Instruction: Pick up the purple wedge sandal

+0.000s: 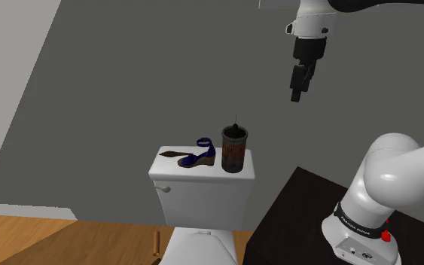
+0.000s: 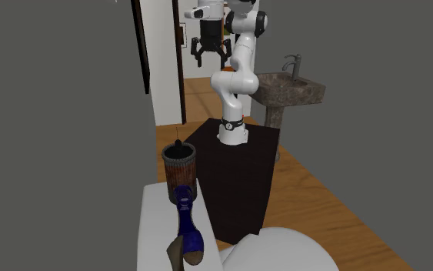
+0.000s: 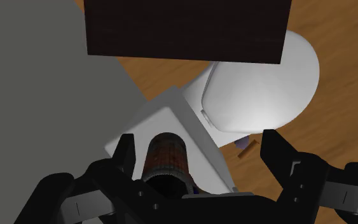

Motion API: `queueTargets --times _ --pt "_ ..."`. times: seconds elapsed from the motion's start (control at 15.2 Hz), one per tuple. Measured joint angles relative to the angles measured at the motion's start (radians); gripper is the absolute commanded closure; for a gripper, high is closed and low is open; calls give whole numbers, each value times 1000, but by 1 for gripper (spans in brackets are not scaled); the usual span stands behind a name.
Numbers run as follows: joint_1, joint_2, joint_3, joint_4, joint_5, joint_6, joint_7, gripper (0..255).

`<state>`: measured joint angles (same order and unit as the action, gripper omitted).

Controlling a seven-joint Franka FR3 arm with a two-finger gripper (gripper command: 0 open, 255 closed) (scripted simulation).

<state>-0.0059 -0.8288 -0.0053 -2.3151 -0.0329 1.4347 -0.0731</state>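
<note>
The dark brown box stand point(image 1: 293, 218) sits just beside the white toilet tank point(image 1: 202, 202), and the white arm with dark joints point(image 1: 387, 181) rises from it. The arm carries the black two-finger hand point(image 2: 210, 55) high above the tank, off toward the tank's stand-side end. The hand is spread wide and empty. In the wrist view its fingers point(image 3: 278, 149) stand well apart, pointing down at the tank top. On the tank's flat lid, at the end nearer the stand, a dark cylindrical container with a reddish-brown band point(image 1: 234, 149) stands upright. Just beside it, toward the middle of the tank, the deep blue-purple strapped sandal with a brown wedge sole point(image 1: 196, 156) lies upright on its sole, heel strap toward the container. Whether the two touch cannot be told. Behind the tank is a plain grey wall point(image 1: 127, 75). This looks like the start of the approach, with no descent made yet. The next move calls for shifting the hand along the tank, away from the container and over the sandal. The jaws should then turn to span the shoe's narrow width before the hand lowers, keeping clear of the container.
</note>
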Motion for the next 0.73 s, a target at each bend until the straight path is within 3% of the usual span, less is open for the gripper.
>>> queueTargets --times 0.2,0.73 --pt "3 30 6 -7 -1 39 2 0" --pt "16 254 43 -21 -18 287 22 0"
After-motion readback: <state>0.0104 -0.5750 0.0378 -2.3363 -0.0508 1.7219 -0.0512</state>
